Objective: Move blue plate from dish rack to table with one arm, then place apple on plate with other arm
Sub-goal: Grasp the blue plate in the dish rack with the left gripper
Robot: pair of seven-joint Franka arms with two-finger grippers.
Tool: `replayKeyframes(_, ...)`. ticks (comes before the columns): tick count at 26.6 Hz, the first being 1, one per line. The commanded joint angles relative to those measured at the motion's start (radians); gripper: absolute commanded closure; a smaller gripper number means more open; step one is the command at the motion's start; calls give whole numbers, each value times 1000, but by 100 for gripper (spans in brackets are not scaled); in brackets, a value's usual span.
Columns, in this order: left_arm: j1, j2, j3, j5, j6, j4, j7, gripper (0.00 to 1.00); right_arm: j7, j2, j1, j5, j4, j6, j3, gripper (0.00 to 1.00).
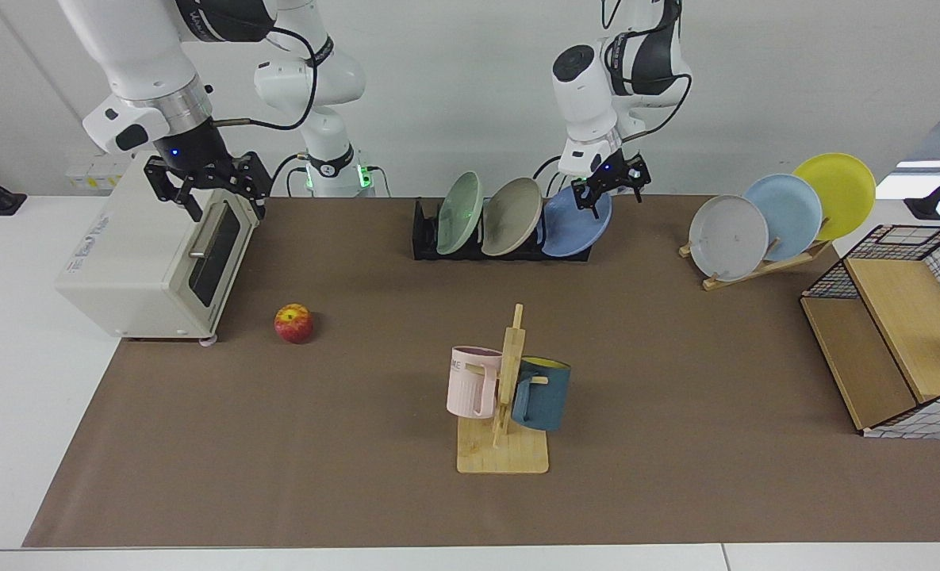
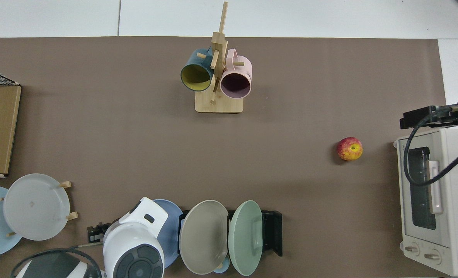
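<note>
two steps remain, neither begun: at nine o'clock the right gripper [image 1: 208,190] waits over the toaster [image 1: 152,254] with its jaws wide and empty, and the apple [image 1: 294,323] sits on the table [image 1: 676,444] just beside it, toward eight. at twelve the plate [image 1: 571,234] stands in the rack [image 1: 425,238], with the left gripper [image 1: 614,189] at its top rim, jaws almost fully apart; whether they touch it i cannot tell.

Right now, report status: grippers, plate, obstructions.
Left gripper open at blue plate rim, plate in dish rack. Right gripper open, waiting over toaster oven. Apple unobstructed.
</note>
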Motion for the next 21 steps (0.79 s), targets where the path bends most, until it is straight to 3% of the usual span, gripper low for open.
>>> replayKeyframes(1,-15,-6,-1,-19,26,-38,-9,9,16,-1,-14,6,0,1,11,0)
replayKeyframes(3,-15,-4,-1,-33,19,-38,17,11,16,-1,-14,6,0,1,11,0)
replayKeyframes(7,-9,-1,0,-91,-4,-38,89,33,16,-1,-14,6,0,1,11,0)
replayKeyframes(10,-5,0,2,-97,-9,-37,118,60,16,-1,-13,6,0,1,11,0)
replayKeyframes(13,-2,2,6,-129,-13,-35,161,100,16,-1,-14,6,0,1,11,0)
replayKeyframes(21,4,2,-1,-119,-42,3,133,100,14,-2,-13,6,0,-1,11,0)
